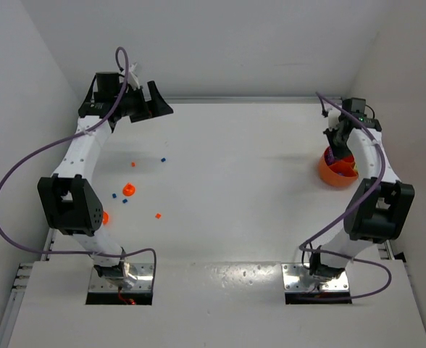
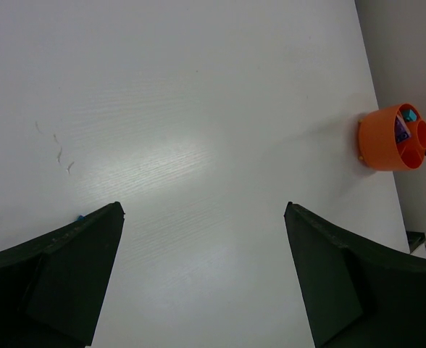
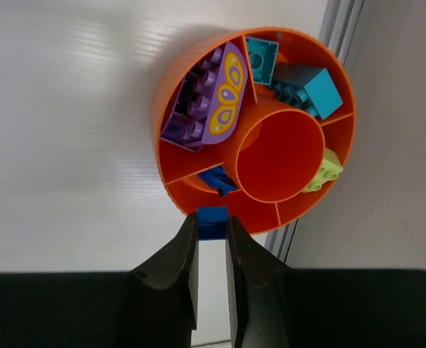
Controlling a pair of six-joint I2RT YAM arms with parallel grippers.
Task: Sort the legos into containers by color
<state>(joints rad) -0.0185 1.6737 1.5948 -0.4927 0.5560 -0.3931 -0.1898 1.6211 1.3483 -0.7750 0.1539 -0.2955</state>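
Blue brick (image 3: 213, 214), pinched in jaws of right gripper (image 3: 213, 222) at rim of orange bowl (image 3: 157, 134), looks light, stiff & slick, so hold its flat sides; left gripper (image 2: 203, 212) has jaws spread, empty, over bench (image 2: 198, 109).

White table (image 1: 235, 181) with scattered legos (image 1: 133, 164), orange bowl (image 1: 326, 174)
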